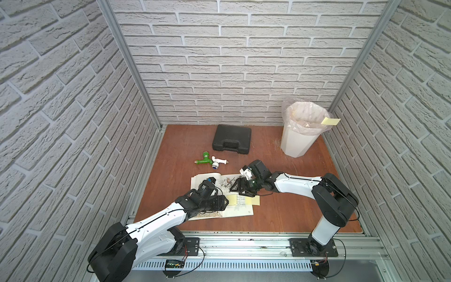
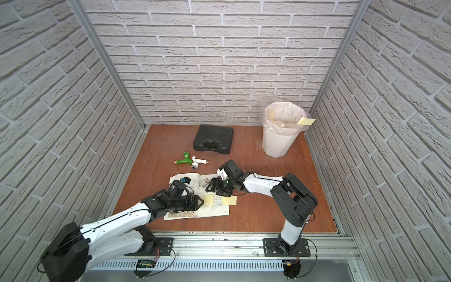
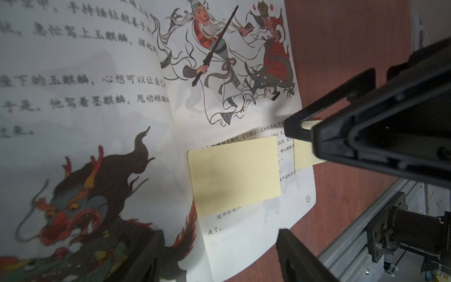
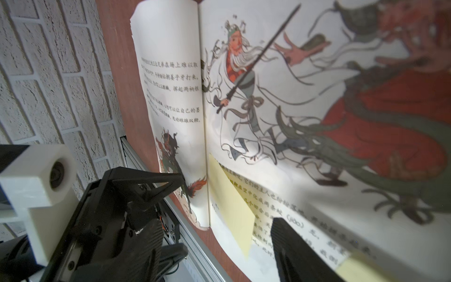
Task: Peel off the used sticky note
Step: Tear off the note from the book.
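Observation:
An open picture book (image 1: 241,211) (image 2: 214,212) lies on the brown table. Two pale yellow sticky notes are on its right page. The larger sticky note (image 1: 233,199) (image 3: 234,173) (image 4: 231,214) sits near the spine, with one edge lifted off the paper. A smaller note (image 1: 253,201) (image 3: 302,156) overhangs the page's outer edge. My left gripper (image 1: 227,201) (image 3: 219,256) is open just short of the larger note, over the page's lower corner, and holds nothing. My right gripper (image 1: 240,190) (image 3: 303,133) (image 4: 224,251) is open, its tips just above the page by the smaller note.
A black tool case (image 1: 231,139) lies at the back. A green fitting (image 1: 204,160) and a white fitting (image 1: 218,162) lie just behind the book. A white bin (image 1: 296,144) with a plastic liner stands back right, another yellow note (image 1: 330,121) stuck on its rim. Brick walls close three sides.

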`<act>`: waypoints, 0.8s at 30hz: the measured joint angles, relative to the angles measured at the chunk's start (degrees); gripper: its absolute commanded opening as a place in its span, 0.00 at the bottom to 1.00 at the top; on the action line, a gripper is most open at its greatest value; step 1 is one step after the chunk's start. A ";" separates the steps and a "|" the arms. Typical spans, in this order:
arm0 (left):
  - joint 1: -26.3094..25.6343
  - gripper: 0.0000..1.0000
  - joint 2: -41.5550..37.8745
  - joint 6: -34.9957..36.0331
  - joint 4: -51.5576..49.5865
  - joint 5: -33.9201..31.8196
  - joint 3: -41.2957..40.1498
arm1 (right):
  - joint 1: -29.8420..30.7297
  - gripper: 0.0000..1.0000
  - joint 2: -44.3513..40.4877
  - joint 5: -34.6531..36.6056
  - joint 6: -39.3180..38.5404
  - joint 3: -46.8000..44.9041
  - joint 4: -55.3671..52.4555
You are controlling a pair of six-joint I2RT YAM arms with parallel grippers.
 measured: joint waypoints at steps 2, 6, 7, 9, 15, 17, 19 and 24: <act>0.00 0.72 0.24 0.04 -0.07 0.00 0.00 | 0.00 0.73 -0.42 -0.07 0.44 -1.90 1.03; 0.00 0.68 0.52 0.42 -0.13 0.15 0.00 | 0.26 0.70 -0.66 -0.44 1.01 -4.50 2.43; 0.00 0.67 0.63 0.48 -0.13 0.17 0.00 | 0.44 0.70 -0.66 -0.66 1.07 -4.66 2.51; 0.00 0.66 0.96 0.59 -0.13 0.24 0.00 | 0.87 0.68 -0.66 -1.18 1.27 -4.68 3.02; 0.00 0.66 2.21 0.98 -0.04 0.22 0.00 | 2.60 0.60 -0.50 -2.56 1.92 -4.63 4.92; 0.00 0.66 2.29 1.01 -0.02 0.22 0.00 | 3.08 0.58 0.04 -3.02 2.25 -4.42 5.64; 0.00 0.66 2.32 1.01 -0.02 0.22 0.00 | 3.54 0.55 0.87 -3.50 2.45 -4.07 6.21; 0.00 0.66 2.32 1.03 -0.04 0.22 0.00 | 4.22 0.44 3.13 -4.24 3.19 -3.78 7.26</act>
